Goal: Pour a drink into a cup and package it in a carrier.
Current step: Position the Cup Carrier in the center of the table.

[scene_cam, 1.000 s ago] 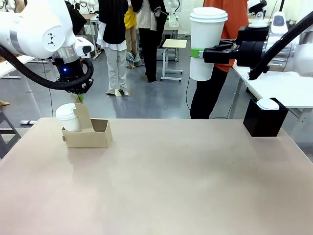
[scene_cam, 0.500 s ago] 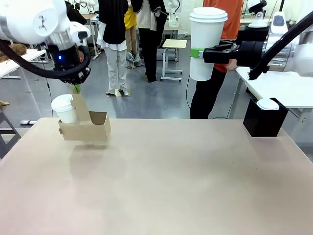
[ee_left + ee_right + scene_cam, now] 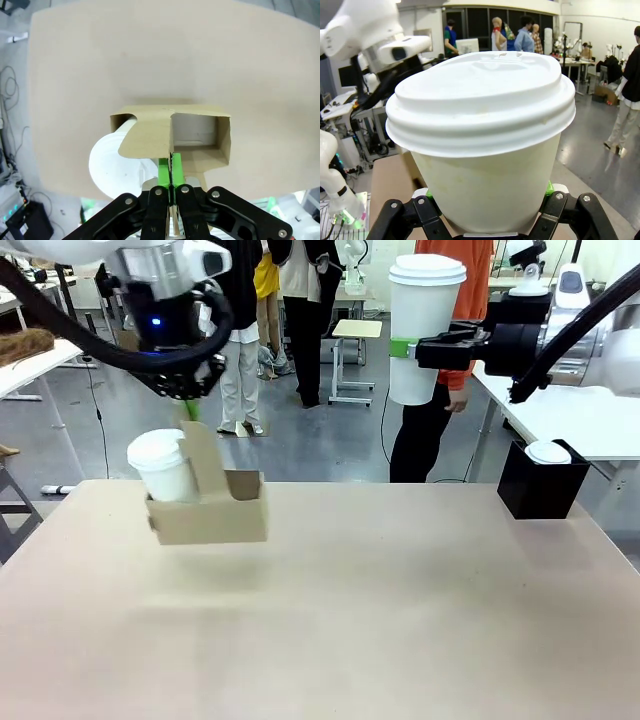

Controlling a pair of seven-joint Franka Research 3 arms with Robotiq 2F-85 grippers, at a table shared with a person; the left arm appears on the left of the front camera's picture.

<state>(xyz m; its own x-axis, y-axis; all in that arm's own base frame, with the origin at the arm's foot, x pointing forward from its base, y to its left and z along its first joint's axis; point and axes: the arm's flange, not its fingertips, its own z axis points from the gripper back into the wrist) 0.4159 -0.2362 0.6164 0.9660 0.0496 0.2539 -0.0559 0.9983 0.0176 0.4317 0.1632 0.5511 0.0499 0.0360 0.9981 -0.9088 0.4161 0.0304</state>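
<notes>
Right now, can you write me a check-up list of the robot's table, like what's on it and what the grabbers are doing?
Surface: tan table, no spills seen.
Job's things: cardboard carrier hangs just above the table, with a white lidded cup in one pocket and the other pocket empty; tall white cup held high in the air.
Clutter: black box with a white lid on top, far right.
Grippers: left gripper shut on the carrier's handle tab; right gripper shut on the tall white cup.
Cables: black hoses run along the arms, off the table.
Surroundings: person in an orange top behind the table; stool farther back.
</notes>
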